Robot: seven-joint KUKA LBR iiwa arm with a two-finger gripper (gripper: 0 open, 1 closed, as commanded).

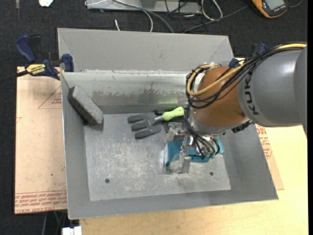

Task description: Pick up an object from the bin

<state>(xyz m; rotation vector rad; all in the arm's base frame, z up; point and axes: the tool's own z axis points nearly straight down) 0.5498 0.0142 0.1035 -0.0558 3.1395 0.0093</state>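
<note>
One camera looks down into the bin, seemingly tilted slightly.

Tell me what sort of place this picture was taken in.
Probably a robotics lab or test workshop: a grey robot arm reaches into a grey metal bin, and loose cables lie on the dark floor behind it.

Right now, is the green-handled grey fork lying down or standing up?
Lying down: the green-handled grey fork rests flat on the grey metal bin's floor.
</note>
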